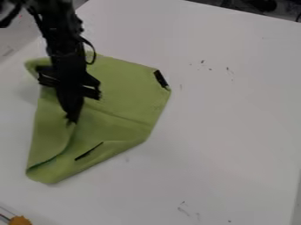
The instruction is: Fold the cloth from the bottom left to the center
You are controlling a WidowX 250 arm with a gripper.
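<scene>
Can count 1 green cloth (120, 79), lying on 1 white table (229, 114) in the left half of the camera view, with an uneven, many-sided outline and its lowest corner toward the bottom left. Can make out 1 folded-over flap (48, 136) on its lower left side, with 1 loose edge running from that low corner up to the gripper (71, 121). Can count 1 gripper, hanging down over the left half of the cloth and touching it, with its 2 fingers set narrow and closed on the cloth at the loose edge. Can trace 1 black arm (59, 28) above it, coming in from the upper left, with 1 thin cable (94, 52) looped out on the right. Can find 2 dark strips on the cloth: 1 upper strip (160, 79) at the right corner and 1 lower strip (88, 150), thinner and slanting, near the bottom edge. Can also spot 1 orange object (19, 220) at the bottom left corner, well apart from the cloth, and a few small dark marks on the table
</scene>
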